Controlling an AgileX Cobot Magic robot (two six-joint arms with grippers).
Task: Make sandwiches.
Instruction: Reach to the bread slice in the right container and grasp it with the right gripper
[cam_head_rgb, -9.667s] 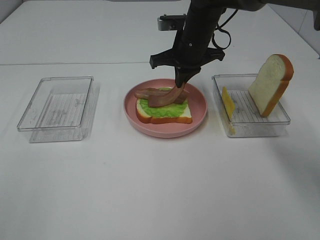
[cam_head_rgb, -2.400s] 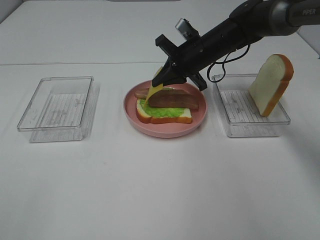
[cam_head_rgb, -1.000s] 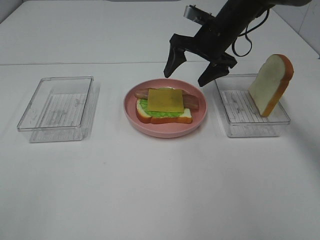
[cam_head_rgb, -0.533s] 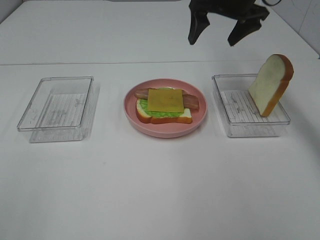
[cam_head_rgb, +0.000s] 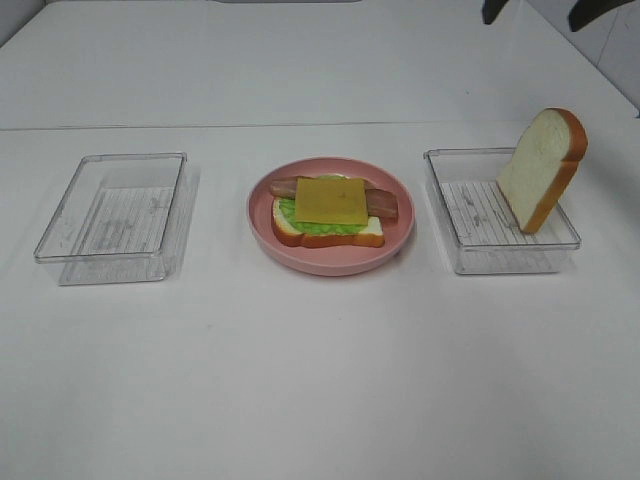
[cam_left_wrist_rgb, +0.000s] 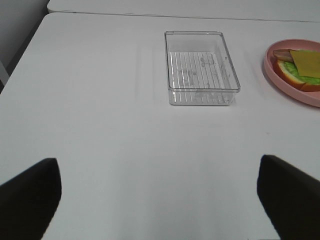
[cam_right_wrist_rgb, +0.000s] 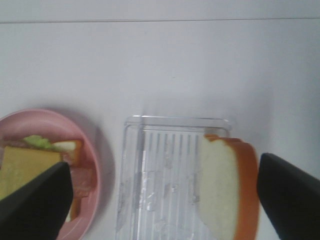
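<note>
An open sandwich (cam_head_rgb: 328, 212) lies on the pink plate (cam_head_rgb: 330, 264): a bread slice, green lettuce, brown bacon strips and a yellow cheese square (cam_head_rgb: 332, 200) on top. A second bread slice (cam_head_rgb: 541, 168) leans upright in the right clear container (cam_head_rgb: 500, 255). My right gripper (cam_head_rgb: 540, 8) hangs high at the top edge of the exterior view, open and empty; its wrist view looks down on that bread slice (cam_right_wrist_rgb: 222, 195) and the cheese (cam_right_wrist_rgb: 25, 170). My left gripper (cam_left_wrist_rgb: 160, 200) is open over bare table, well short of the left container (cam_left_wrist_rgb: 200, 67).
An empty clear container (cam_head_rgb: 115, 215) stands left of the plate. The plate's rim (cam_left_wrist_rgb: 272, 75) shows at the edge of the left wrist view. White table stretches in front of all three.
The right gripper has risen from above the plate and swung back and right to the frame's top edge. The cheese stays flat on the sandwich.
</note>
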